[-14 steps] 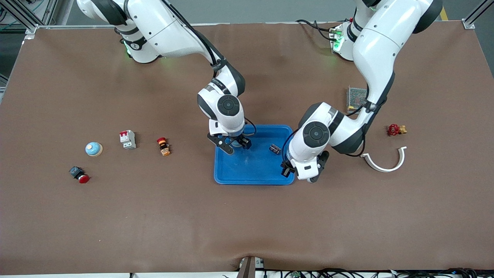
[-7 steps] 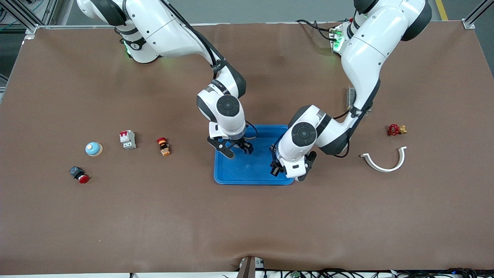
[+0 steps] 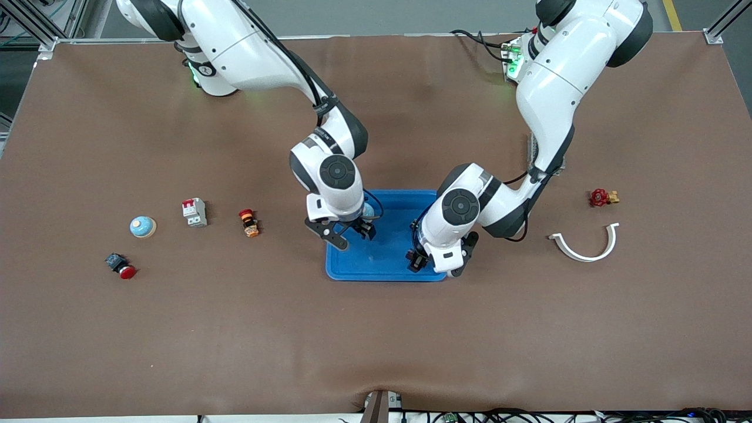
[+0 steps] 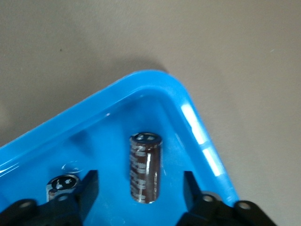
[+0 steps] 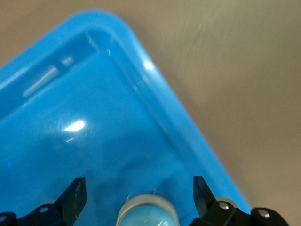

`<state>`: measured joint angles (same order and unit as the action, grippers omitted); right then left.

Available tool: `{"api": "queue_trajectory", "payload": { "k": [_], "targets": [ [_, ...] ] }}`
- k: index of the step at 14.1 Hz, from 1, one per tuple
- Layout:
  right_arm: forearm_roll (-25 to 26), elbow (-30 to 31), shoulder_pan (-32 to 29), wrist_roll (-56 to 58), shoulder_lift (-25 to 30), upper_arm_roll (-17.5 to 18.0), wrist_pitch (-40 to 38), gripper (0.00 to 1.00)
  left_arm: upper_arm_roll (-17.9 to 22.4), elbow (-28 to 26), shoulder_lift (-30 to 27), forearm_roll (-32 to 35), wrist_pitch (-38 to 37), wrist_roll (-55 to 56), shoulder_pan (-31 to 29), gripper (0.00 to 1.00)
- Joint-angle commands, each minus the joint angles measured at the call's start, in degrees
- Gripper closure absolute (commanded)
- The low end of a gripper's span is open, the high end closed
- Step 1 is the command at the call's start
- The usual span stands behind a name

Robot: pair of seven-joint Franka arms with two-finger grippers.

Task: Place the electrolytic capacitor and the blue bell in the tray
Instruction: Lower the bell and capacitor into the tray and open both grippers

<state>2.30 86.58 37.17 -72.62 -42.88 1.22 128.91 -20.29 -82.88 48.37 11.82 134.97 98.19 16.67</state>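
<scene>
From the front we see both grippers low over the bright blue shallow plastic tray (image 3: 382,261): left gripper (image 3: 437,264), right gripper (image 3: 346,232).

In the left wrist view, our spread fingers (image 4: 89,188) flank a brown cylindrical electrolytic capacitor (image 4: 145,167) lying released in the tray.

In the right wrist view, parted fingers (image 5: 75,195) straddle a blue round bell (image 5: 146,212) inside the tray.

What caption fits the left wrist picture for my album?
Left gripper open over a dark brown cylindrical capacitor lying in the bright blue plastic tray.
</scene>
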Motion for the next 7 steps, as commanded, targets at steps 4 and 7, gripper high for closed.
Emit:
{"api": "queue_trajectory", "payload": {
  "k": [4, 7],
  "targets": [
    [0.8, -0.5, -8.7, 23.8, 4.6, 0.7, -3.3, 0.0, 0.2, 0.4, -6.7, 0.7, -4.7, -0.2, -2.2, 0.0],
    [1.0, -0.4, -12.5, 36.2, 6.7, 0.6, -8.8, 0.0, 0.3, 0.2, -11.3, 0.8, -9.2, -5.5, -3.7, 0.0]
  ]
}}
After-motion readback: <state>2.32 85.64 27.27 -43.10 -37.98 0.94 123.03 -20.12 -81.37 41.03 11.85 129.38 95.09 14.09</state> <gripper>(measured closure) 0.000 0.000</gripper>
